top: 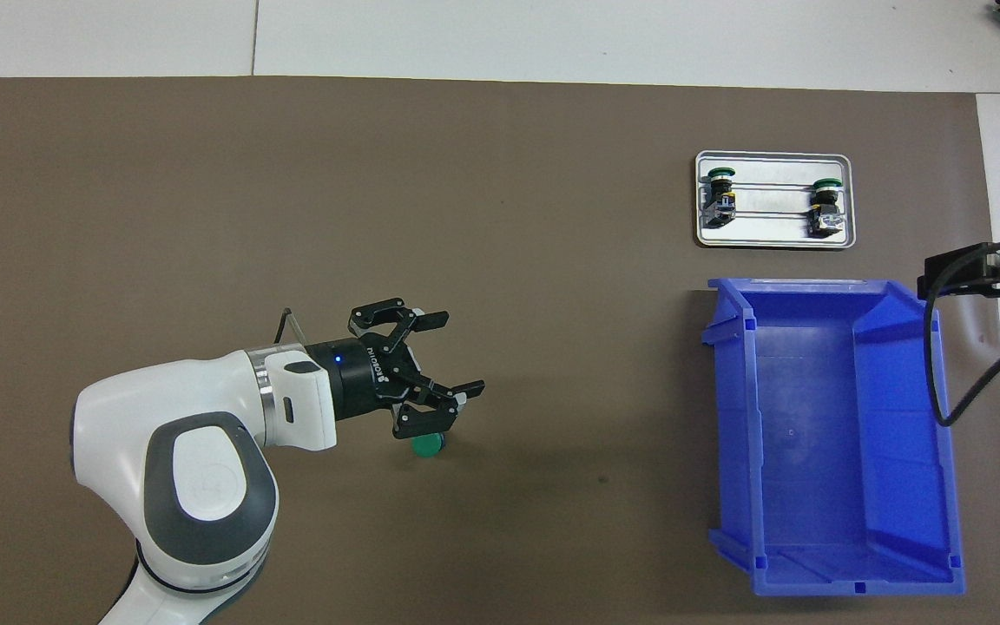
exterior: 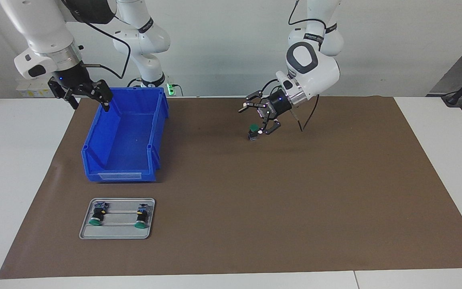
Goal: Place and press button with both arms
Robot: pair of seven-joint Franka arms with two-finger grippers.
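Note:
One button [exterior: 254,132] [top: 426,445] stands upright on the brown mat, its green cap on top. My left gripper [exterior: 251,120] [top: 458,354] hangs well above it, open; nothing is held. Two more buttons [exterior: 98,214] [exterior: 141,215] lie on their sides in a small grey tray [exterior: 116,233] [top: 773,240], farther from the robots than the bin. My right gripper [exterior: 90,106] [top: 977,269] hangs open and empty over the blue bin's rim at the right arm's end of the table.
A large blue bin [exterior: 118,174] [top: 730,417], with nothing in it, stands on the mat [exterior: 295,208] between the tray and the robots. White tabletop borders the mat. A power strip with a green light [exterior: 171,88] sits by the right arm's base.

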